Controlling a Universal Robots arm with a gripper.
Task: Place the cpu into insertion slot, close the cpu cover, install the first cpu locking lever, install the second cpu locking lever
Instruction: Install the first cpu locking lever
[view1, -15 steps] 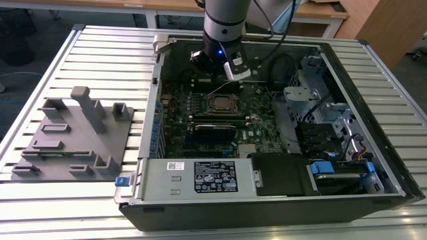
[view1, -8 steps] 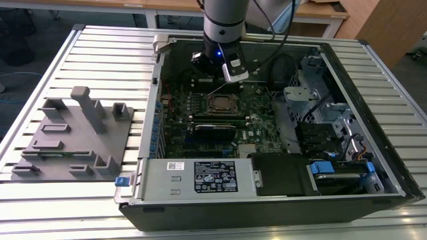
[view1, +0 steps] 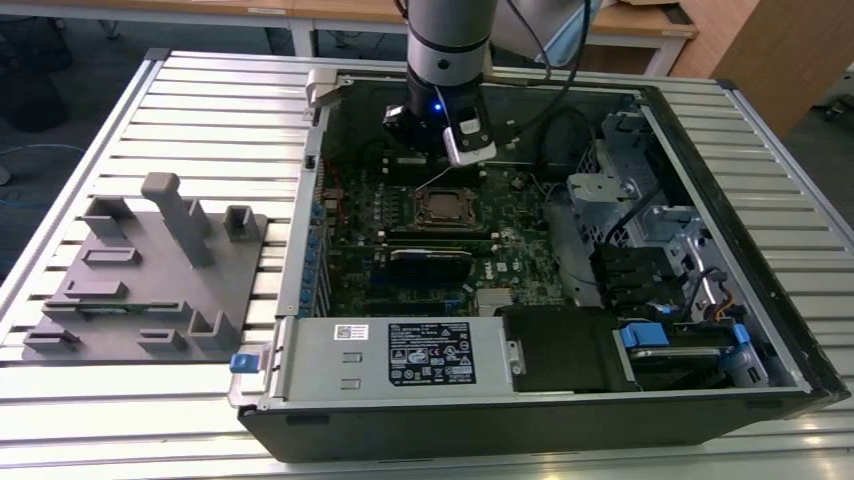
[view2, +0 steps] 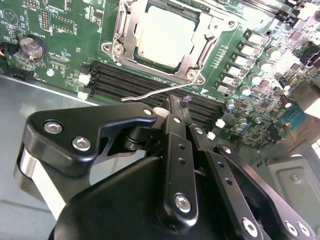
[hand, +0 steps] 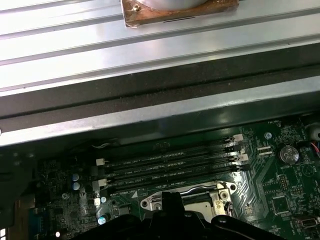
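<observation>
The cpu (view2: 162, 37), with a dull silver top, lies in the insertion slot (view1: 445, 208) on the green board. The cpu cover (view2: 126, 31), a silvery frame, lies down flat around it. A thin wire locking lever (view2: 147, 94) stands raised off the socket's edge and runs past my fingertips. In the exterior view the same lever (view1: 435, 180) slants up toward my gripper (view1: 450, 152), which hangs just above the slot's far side. In the second wrist view my gripper (view2: 172, 101) has its black fingers shut together, their tip right at the lever. The socket's rim (hand: 187, 196) shows beyond the fingertips (hand: 170, 199).
Long black memory slots (view2: 145, 82) run beside the socket. A coin battery (view2: 31, 47) sits on the board. A black card (view1: 430, 262), the power supply (view1: 387, 355) and a drive cage (view1: 627, 200) crowd the case. A grey fixture (view1: 147, 270) lies on the slatted table.
</observation>
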